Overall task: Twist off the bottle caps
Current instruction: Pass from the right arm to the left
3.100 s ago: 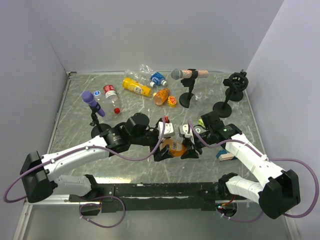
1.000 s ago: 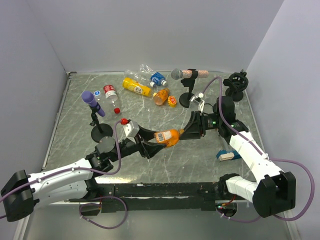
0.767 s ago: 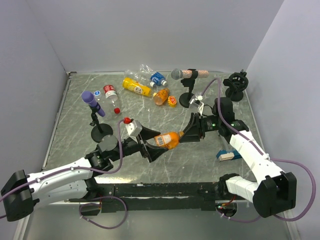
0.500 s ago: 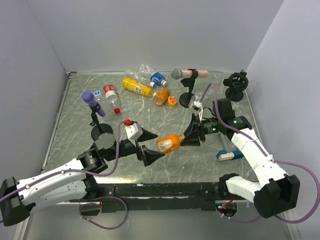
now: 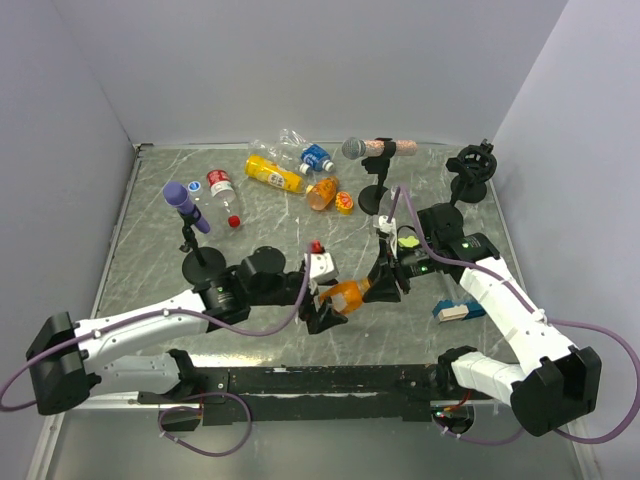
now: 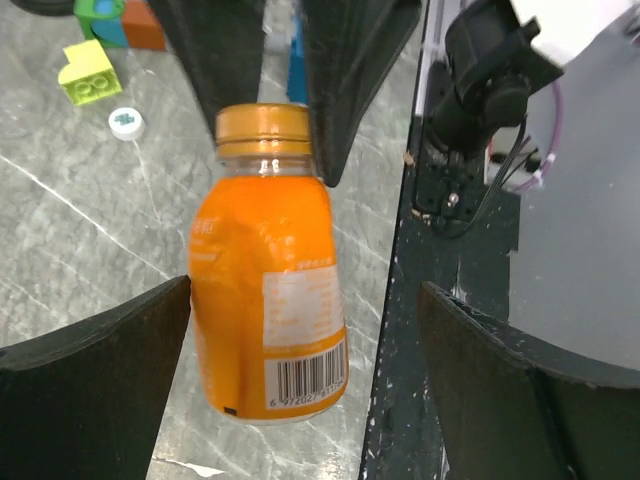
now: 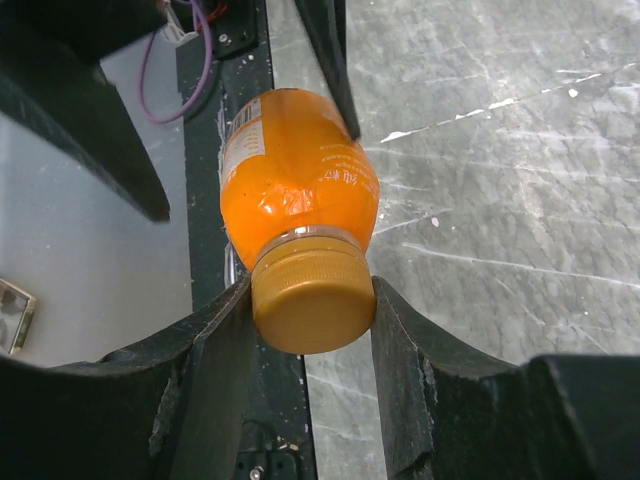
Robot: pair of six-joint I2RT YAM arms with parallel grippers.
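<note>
A stubby orange bottle (image 5: 347, 295) hangs above the table near its front middle. My right gripper (image 7: 310, 300) is shut on its orange-brown bottle cap (image 7: 312, 300), one finger pressed on each side. The bottle body (image 7: 298, 180) points away from that gripper. My left gripper (image 6: 305, 290) stands wide open around the bottle's lower half (image 6: 268, 270), with a gap between the bottle and each finger. In the left wrist view the cap (image 6: 265, 122) sits pinched between the right arm's dark fingers. More bottles lie at the back: a yellow one (image 5: 273, 174), a clear blue-labelled one (image 5: 310, 155), and an orange one (image 5: 322, 191).
A clear red-labelled bottle (image 5: 221, 187) with a red cap (image 5: 233, 221) lies back left. A purple microphone (image 5: 186, 207) and a black stand (image 5: 470, 165) are upright; a pink microphone with a grey head lies level on its stand. A blue block (image 5: 452, 311) lies right; a yellow-green block (image 6: 88, 72) and white ring (image 6: 126, 122) lie nearby.
My left gripper opened wide, drew back from the bottle's base, then came forward again around the bottle. The right gripper kept the cap and carried the bottle slightly toward the front.
</note>
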